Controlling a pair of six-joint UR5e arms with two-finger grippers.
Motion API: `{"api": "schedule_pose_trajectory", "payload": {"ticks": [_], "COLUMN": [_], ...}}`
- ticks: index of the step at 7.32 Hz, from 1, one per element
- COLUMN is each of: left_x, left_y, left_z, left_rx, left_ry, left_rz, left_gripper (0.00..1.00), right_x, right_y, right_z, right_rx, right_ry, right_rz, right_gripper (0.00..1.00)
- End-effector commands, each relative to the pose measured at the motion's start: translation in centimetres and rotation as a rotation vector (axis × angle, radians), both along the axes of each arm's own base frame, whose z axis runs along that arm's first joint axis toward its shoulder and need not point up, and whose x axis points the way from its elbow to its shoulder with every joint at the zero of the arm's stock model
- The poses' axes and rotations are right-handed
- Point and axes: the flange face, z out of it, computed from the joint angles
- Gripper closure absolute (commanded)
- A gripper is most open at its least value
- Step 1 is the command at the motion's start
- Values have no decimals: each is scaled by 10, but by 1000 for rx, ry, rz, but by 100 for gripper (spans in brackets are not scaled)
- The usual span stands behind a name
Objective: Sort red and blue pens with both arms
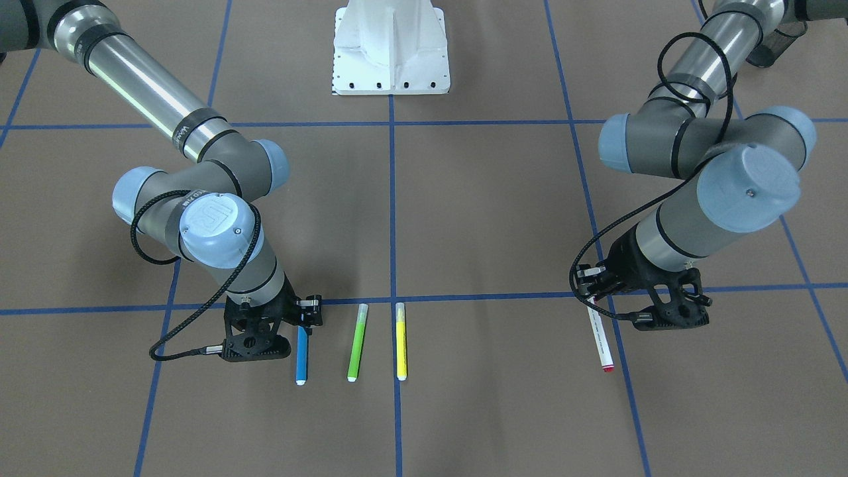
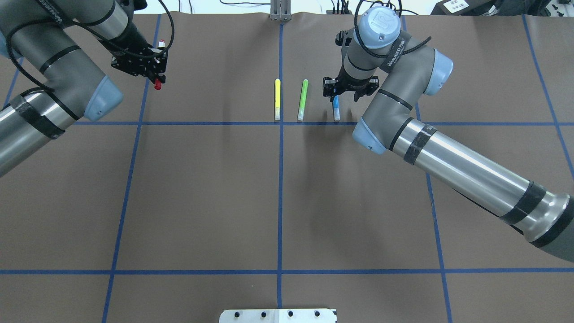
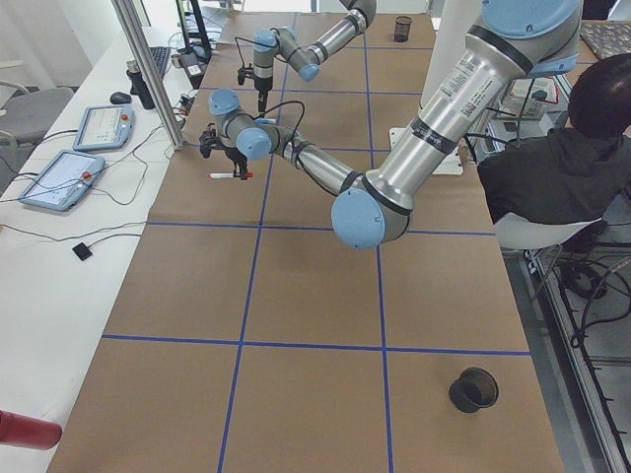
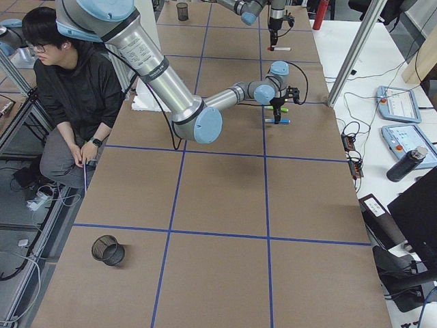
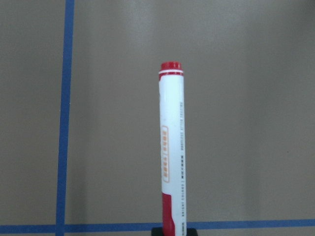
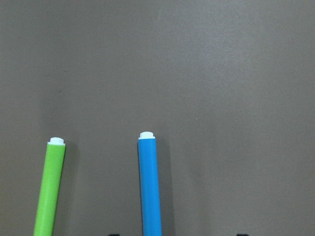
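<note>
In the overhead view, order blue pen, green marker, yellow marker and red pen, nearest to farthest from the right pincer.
1. blue pen, at the right pincer.
2. green marker, beside it.
3. yellow marker, by the centre line.
4. red pen, far left side.

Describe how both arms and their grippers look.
The left arm and right arm match: polished silver tubes, grey joints with pale blue round caps, black bands with white lettering. The left gripper and right gripper are black, skeletal, each fed by a looping black braided cable.
</note>
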Motion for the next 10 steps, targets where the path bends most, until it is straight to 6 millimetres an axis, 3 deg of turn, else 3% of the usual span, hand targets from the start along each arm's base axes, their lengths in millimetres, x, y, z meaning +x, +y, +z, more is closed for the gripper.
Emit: {"api": "schedule_pose_trajectory", "payload": {"ticks": [1,5,7,8,10], "left_x": [0,0,0,0,0], "left_y": [2,1,1,1,2], "left_z": [-5,0,1,1,0], "left_rx": [3,20,19,19,20], "left_ry": [1,-5,-6,-6,-5], "left_rz": [2,18,18,18,18], "left_gripper": [100,100,100,100,100], "right_x": [-8,-26,-26,-27,-27], "right_y": [2,11,9,9,9], "right_z": [-5,5,9,6,6], "right_rx": [14,0,7,8,8], "right_ry": [2,18,26,23,23], "right_rz": [-23,-49,-62,-63,-65], "right_gripper": [30,38,47,56,84]}}
